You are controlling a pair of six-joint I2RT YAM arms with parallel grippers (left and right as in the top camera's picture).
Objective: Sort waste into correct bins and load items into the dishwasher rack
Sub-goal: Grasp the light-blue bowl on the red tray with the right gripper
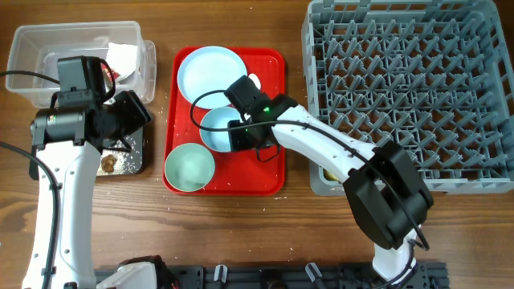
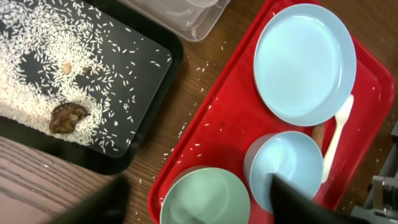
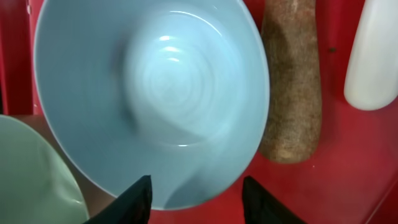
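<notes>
R jaws are about half open and closing, straddling the near rim of the pale blue-white bowl [image 3: 155, 93], nothing pinched yet. The bowl sits on the red tray [image 1: 273, 181], with the mint bowl [image 3: 28, 180] & brown stick [image 3: 292, 87] just beside it. Imo: one finger inside the wall, one outside, squeeze firm, since the glossy rim could slip. Lift straight up before swinging to the rack [image 1: 401, 88]. L jaws are open too, empty, near the black tray [image 2: 149, 68].
</notes>
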